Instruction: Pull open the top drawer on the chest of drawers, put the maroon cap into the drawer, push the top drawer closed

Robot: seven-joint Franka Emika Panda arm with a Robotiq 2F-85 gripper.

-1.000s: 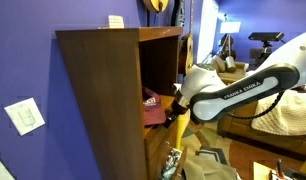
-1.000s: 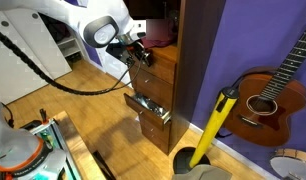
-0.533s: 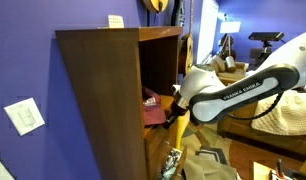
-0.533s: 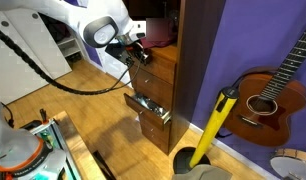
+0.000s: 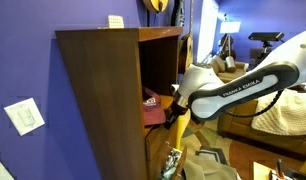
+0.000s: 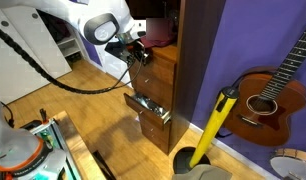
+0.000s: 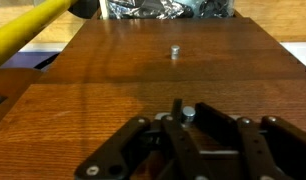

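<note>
In both exterior views my arm (image 5: 241, 86) (image 6: 101, 24) reaches across roughly level, a white shell with a black band, and bends down at the wrist (image 6: 125, 38). My gripper (image 6: 139, 50) (image 5: 175, 113) points mostly down at its end. In the wrist view the gripper (image 7: 179, 108) comes in from the bottom edge, dark linkages folded inward and jaws drawn together at the centre.

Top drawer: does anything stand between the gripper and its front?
Nothing visible does. In the wrist view the gripper is right at the front of the top drawer. The open lower drawer is further down, out of the way.
</note>
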